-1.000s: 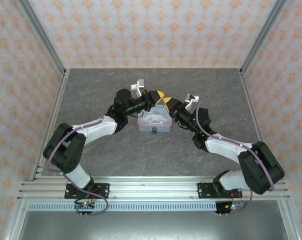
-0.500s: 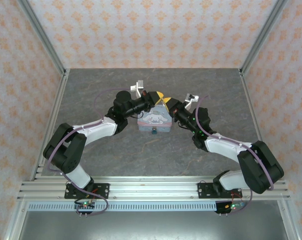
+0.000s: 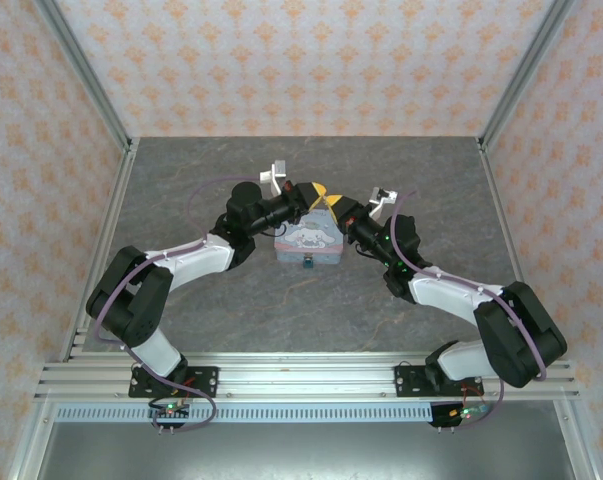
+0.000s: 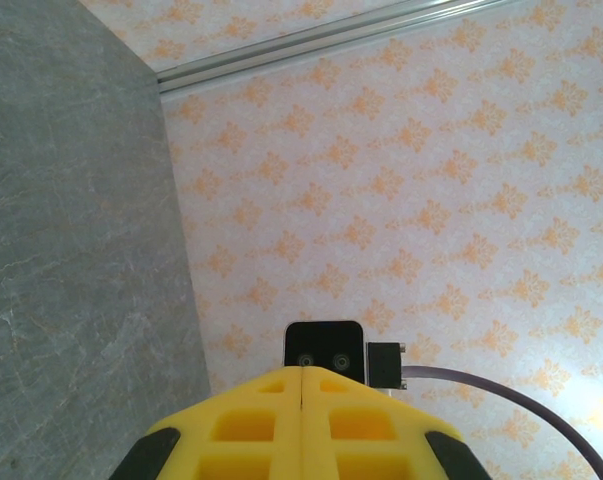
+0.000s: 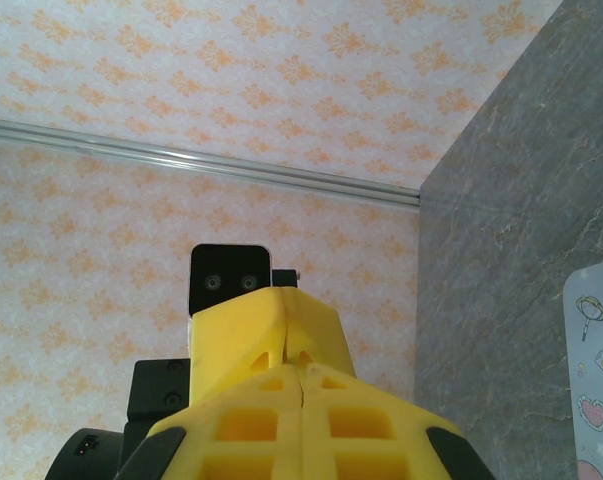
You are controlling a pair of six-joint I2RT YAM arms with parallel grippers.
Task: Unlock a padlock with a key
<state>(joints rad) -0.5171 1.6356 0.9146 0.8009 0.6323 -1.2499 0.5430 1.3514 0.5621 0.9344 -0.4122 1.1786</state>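
Note:
A tiny teal padlock [image 3: 307, 264] hangs on the near side of a pale blue cartoon tin [image 3: 306, 240] at mid-table. My left gripper [image 3: 318, 189] and right gripper [image 3: 332, 204] meet tip to tip just above the tin's far edge. In the left wrist view my left gripper [image 4: 302, 369] has its yellow fingers pressed together, with nothing showing between them. The right wrist view shows my right gripper [image 5: 301, 369] shut the same way, tip against the left gripper's yellow fingers [image 5: 266, 325]. The key is hidden.
The grey stone-patterned table [image 3: 231, 300] is walled by orange-patterned panels [image 3: 311, 60] with aluminium posts [image 3: 86, 85] at the corners. A corner of the tin [image 5: 599, 390] lies low at the right of the right wrist view. Both arms arch in from the near rail [image 3: 301, 375].
The right gripper's yellow fingers have closed the last bit. The left gripper has stayed still at the tin's far edge. Tin and padlock have not moved.

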